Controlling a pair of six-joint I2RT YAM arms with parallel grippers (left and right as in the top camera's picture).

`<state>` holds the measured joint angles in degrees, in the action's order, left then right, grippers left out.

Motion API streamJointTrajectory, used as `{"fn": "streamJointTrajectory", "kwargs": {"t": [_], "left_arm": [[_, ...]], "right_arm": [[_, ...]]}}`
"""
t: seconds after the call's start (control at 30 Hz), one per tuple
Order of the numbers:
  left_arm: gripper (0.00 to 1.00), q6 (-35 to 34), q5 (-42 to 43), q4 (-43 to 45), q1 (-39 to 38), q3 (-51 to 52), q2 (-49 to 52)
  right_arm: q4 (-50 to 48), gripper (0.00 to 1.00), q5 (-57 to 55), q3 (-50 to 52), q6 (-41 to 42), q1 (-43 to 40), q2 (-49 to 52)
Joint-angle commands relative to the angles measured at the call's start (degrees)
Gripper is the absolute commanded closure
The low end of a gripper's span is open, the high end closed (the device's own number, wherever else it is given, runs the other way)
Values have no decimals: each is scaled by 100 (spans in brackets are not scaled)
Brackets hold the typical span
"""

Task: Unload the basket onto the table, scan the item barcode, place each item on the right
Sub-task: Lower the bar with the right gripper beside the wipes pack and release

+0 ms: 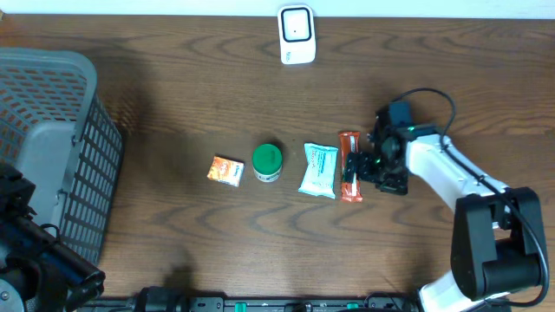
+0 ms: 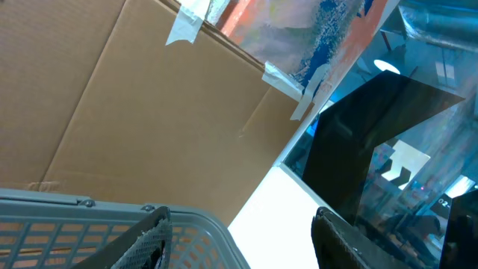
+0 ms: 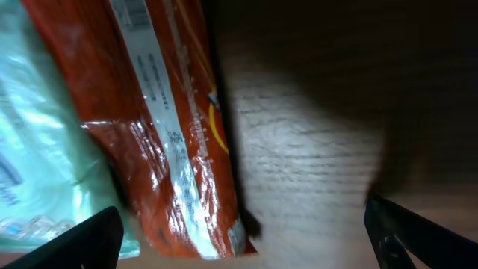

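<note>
we locate the orange packet (image 1: 349, 144), the item to be scanned, on the wooden table (image 1: 173, 78), right of centre in the overhead view. it lies flat and is the rightmost thing in a short row. to its left in that row we find a pale blue packet (image 1: 319, 170) just beside it, then a green-lidded jar (image 1: 267, 162), then a small orange box (image 1: 225, 171).

the white scanner (image 1: 297, 35) stands at the top centre of the frame, well apart from the row.

the right gripper (image 1: 362, 170) sits low at the right edge of the orange packet. in the right wrist view its fingers (image 3: 82, 240) are spread wide, one in each lower corner of the frame. the packet's end lies near the left-hand finger, with bare wood filling the rest of the gap. we see nothing pinched.

the left gripper (image 2: 239, 240) is at the lower left of the overhead frame, by the grey basket (image 1: 97, 165). in the left wrist view its fingers stand apart with nothing between them. the basket rim shows below them and a cardboard panel fills the upper left.
</note>
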<state>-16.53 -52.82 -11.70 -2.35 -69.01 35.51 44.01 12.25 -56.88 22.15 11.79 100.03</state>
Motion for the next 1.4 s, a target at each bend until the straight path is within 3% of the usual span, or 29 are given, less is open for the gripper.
{"fn": "streamJointTrajectory", "kwargs": {"t": [0.0, 0.07, 0.2, 0.23, 0.37, 0.47, 0.53, 0.57, 0.6, 0.63, 0.7, 1.07, 1.13, 1.33, 1.37], "left_arm": [[39, -31, -13, 26, 26, 28, -15], [39, -31, -13, 26, 26, 28, -15], [39, -31, -13, 26, 26, 28, -15], [39, -31, -13, 26, 26, 28, -15], [39, -31, -13, 24, 26, 28, -15], [39, -31, -13, 24, 26, 28, -15], [39, -31, -15, 24, 24, 28, -15], [39, -28, -13, 26, 26, 28, -15], [39, -28, -15, 24, 26, 28, -15], [39, -28, -13, 24, 26, 28, -15], [39, -28, -15, 24, 26, 28, -15], [39, -31, -13, 24, 24, 28, -15], [39, -31, -13, 24, 24, 28, -15], [39, -31, -13, 26, 26, 28, -15], [39, -31, -13, 24, 24, 28, -15]], "right_arm": [[-267, 1, -525, 374, 522, 350, 0], [-520, 3, -649, 588, 579, 487, 0], [-756, 40, -1154, 951, 918, 588, 0], [-774, 45, -1237, 1001, 944, 588, 0], [-931, 43, -1370, 1054, 946, 579, 0], [-1088, 67, -1416, 1054, 704, 577, 0], [-1143, 72, -1429, 1040, 599, 577, -2], [-1172, 68, -1416, 1012, 542, 577, -2], [-1169, 58, -1349, 964, 494, 577, -2], [-1121, 32, -1237, 872, 361, 577, -7], [-804, 1, -1056, 608, 243, 577, -42], [2430, 1, -540, -1753, 612, 577, -520], [2649, 1, -844, -1969, 1893, 540, -667], [3263, 1, -61, -1961, 8509, 308, -1056], [3195, 9, 214, -1950, 8957, 315, -1056]]}}
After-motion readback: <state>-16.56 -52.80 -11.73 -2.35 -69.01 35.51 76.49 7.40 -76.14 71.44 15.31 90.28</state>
